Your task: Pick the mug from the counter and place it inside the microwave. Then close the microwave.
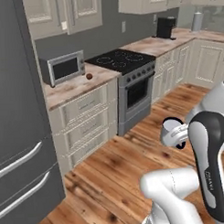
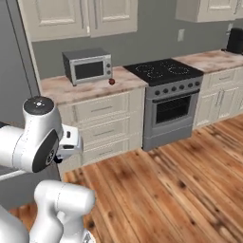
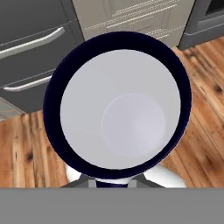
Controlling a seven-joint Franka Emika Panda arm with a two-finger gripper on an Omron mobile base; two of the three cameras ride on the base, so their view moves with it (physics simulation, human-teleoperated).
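Now gripper (image 3: 112, 183) clamped on mug (image 3: 118, 109) — dark rim toward camera, above wood floor (image 3: 26, 144).

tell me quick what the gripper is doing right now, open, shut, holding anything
gripper: shut on the mug, held up over the wooden floor, away from the counter.

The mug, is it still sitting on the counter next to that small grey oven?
No. The mug is off the counter: the gripper holds it above the wooden floor, as the left base view shows. The hand view looks straight into it.
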